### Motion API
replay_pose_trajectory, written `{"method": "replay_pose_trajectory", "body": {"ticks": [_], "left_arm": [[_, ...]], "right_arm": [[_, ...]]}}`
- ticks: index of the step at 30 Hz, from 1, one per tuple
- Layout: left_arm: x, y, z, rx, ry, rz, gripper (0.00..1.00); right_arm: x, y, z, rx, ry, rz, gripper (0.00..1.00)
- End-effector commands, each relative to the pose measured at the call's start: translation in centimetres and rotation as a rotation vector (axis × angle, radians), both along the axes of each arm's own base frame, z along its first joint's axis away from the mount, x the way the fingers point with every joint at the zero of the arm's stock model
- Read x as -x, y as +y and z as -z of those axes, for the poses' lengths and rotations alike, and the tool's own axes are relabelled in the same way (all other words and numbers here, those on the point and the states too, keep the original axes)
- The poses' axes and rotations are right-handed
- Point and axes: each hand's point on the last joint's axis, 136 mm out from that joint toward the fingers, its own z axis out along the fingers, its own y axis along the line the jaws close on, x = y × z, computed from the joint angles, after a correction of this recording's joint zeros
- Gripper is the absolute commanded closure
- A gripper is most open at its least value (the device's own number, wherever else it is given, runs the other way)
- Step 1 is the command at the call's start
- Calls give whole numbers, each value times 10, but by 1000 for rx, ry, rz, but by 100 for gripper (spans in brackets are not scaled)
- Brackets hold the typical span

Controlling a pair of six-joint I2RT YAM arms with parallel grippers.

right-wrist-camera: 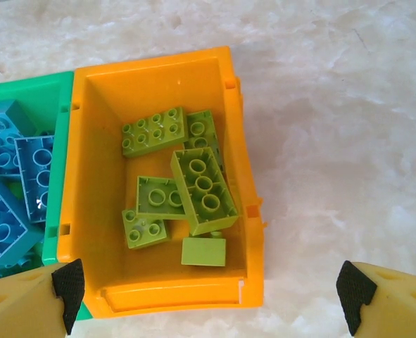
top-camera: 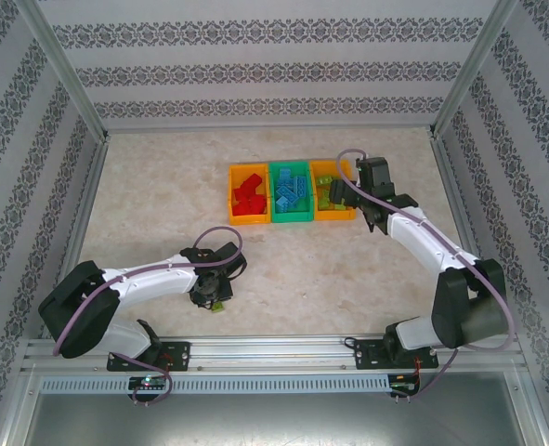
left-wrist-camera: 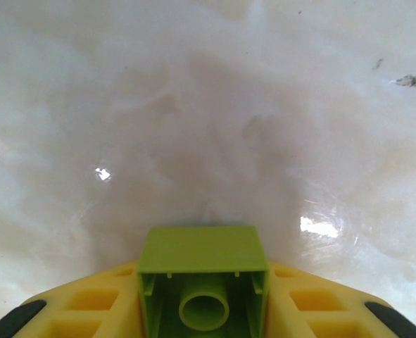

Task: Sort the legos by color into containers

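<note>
Left claw (top-camera: 211, 297): down on the pale marbled surface (top-camera: 302, 269) near its own base, pinching a lime green studded plastic brick (left-wrist-camera: 200, 248). The yellow fingers (left-wrist-camera: 88, 303) sit flush on both flanks, and the brick's hollow underside faces the wrist camera.
Right claw (right-wrist-camera: 211, 299): spread wide, gripping nothing, hovering right over the right-hand orange plastic bin (right-wrist-camera: 151, 81).
That bin: lime green bricks (right-wrist-camera: 204, 186) lie loose inside, so that's the home for this one.
Other bins: the green plastic bin (top-camera: 291, 220) in the middle holds blue bricks (top-camera: 290, 193); the left-hand orange bin (top-camera: 249, 221) holds red bricks (top-camera: 248, 200).
Which way: from the left claw the lime bin lies away and to the right, at the far end of the row, well apart.
Nearer arm: the right, though the left has the brick. I'd say it gets crowded over there.
Brick's long axis: can't tell from here.
</note>
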Motion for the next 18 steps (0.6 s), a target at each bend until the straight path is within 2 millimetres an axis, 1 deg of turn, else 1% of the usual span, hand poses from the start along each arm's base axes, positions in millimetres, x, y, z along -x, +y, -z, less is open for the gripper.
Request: {"method": "replay_pose_trajectory", "body": {"ticks": [1,4,7,9,12,13,16,17,18], "left_arm": [[-20,-49,0,174,-62,44,64],[-33,-59,-11,186,-98,75,65],[-55,-82,-28,207,-147,140,65],[-76,-106,-45,233,-189,203,65],[-109,-146,-70,264,-249,311,66],[-124,-161,-83,274,-285,350,66],[-162,-196,-111,279,-372,441,66],[-175,-207,-126,293,-412,457,66],[-185,-215,-127,297,-420,476,66]], "right_arm": [[5,-14,-2,36,-17,30,4],[11,-25,3,48,-7,54,3],[20,-42,12,41,7,101,3],[28,-51,17,26,9,125,3],[37,-55,23,25,9,132,2],[40,-55,23,27,5,130,2],[47,-58,24,38,-2,130,2],[48,-60,24,42,-6,134,2],[51,-61,25,47,-8,138,2]]}}
